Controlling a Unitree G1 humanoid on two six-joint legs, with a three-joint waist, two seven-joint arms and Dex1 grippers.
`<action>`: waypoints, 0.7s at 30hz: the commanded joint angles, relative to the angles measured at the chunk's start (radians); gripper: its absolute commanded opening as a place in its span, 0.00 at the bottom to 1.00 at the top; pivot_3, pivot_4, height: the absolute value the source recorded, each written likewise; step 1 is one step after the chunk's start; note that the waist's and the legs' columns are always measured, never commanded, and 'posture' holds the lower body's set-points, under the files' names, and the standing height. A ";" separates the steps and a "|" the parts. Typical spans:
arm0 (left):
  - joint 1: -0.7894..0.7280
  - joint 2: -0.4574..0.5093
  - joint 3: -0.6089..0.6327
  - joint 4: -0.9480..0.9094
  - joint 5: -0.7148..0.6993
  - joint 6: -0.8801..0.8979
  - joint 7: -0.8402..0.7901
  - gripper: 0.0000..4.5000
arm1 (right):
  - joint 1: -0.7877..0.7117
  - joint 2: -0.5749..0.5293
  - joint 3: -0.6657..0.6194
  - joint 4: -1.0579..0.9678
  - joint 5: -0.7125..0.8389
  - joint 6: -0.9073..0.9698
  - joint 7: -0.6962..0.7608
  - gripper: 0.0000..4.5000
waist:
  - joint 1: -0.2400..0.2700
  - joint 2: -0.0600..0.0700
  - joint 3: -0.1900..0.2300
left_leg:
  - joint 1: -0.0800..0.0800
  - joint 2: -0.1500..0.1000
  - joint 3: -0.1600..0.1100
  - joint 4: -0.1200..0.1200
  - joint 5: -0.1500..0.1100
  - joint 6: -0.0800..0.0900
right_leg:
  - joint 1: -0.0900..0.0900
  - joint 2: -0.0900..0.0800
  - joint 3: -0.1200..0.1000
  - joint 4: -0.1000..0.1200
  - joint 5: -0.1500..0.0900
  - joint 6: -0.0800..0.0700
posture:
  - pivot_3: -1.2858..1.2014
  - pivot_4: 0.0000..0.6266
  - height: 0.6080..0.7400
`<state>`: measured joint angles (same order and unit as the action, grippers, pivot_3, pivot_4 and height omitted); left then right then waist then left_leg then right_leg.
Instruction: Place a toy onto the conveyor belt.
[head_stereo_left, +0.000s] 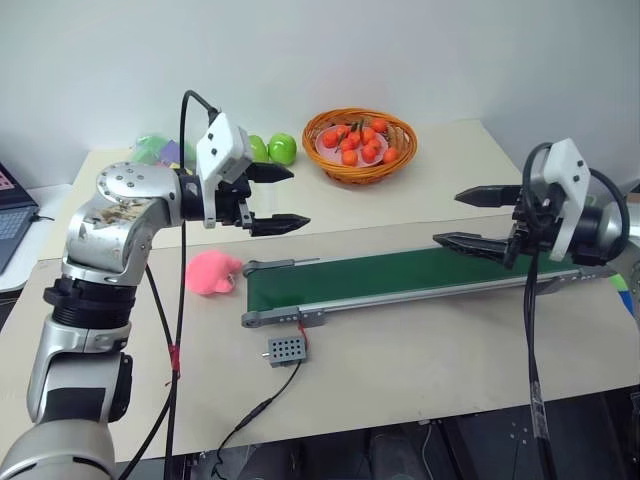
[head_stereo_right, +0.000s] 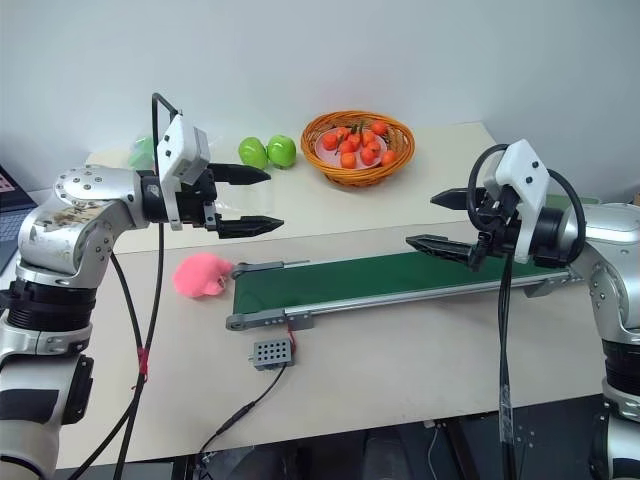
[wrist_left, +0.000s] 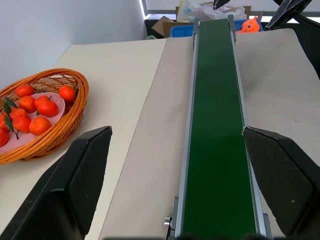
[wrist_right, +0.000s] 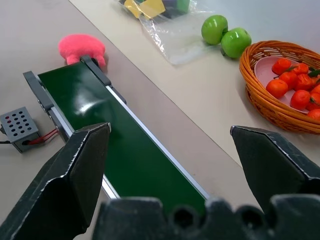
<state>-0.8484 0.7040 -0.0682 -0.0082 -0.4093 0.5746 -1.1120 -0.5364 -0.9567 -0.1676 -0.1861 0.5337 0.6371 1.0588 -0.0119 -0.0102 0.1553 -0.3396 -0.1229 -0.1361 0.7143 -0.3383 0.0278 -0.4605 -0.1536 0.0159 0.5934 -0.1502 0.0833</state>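
Small round pink plush toy (head_stereo_left: 212, 273) is lying on the table, just off the long dark green conveyor belt's (head_stereo_left: 400, 274) end. Left gripper (head_stereo_left: 279, 198) & right gripper (head_stereo_left: 468, 219) are hovering wide open, both empty.

My left arm (head_stereo_left: 105, 225) is silver-grey metal with rounded joint housings, the shoulder-side housing scuffed brown, ringed by small screws. Black banded segments separate the links. My left gripper (head_stereo_left: 278, 198) has a white angular camera housing on the wrist and two black tapered fingers (head_stereo_left: 270, 173). A black cable loops over it and runs down, wrapped with red tape. My right gripper (head_stereo_left: 478, 218) matches: white housing, black pointed fingers, looped black cable.
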 joint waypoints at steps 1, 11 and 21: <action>0.014 0.061 0.042 0.052 0.015 0.024 0.005 0.99 | -0.013 -0.003 -0.018 -0.019 0.012 -0.010 -0.002 1.00 | 0.000 0.000 0.000 | 0.000 0.000 0.000 0.000 0.000 0.000 | 0.000 0.000 0.000 0.000 0.000 0.000 | 0.52 0.24 1.00; 0.154 0.110 0.261 0.235 -0.067 0.170 0.117 0.99 | -0.038 0.008 0.016 0.004 0.005 -0.016 0.019 1.00 | -0.001 -0.001 0.001 | 0.002 0.001 0.002 0.000 0.000 0.000 | 0.000 0.001 0.001 0.000 0.000 0.000 | 0.52 0.24 1.00; 0.154 0.124 0.735 0.728 -0.291 0.636 0.383 0.99 | -0.076 0.015 0.059 0.039 -0.004 -0.020 0.045 1.00 | -0.020 -0.001 0.001 | 0.003 0.001 0.002 -0.001 0.000 0.000 | -0.002 0.002 0.001 0.001 0.000 0.000 | 0.52 0.24 1.00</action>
<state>-0.6686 0.8102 0.5726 0.6766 -0.6533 1.1880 -0.7760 -0.5823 -0.9346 -0.0933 -0.1347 0.5293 0.6356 1.0937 -0.0316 -0.0116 0.1562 -0.3368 -0.1217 -0.1338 0.7136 -0.3387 0.0275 -0.4620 -0.1514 0.0169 0.5947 -0.1497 0.0834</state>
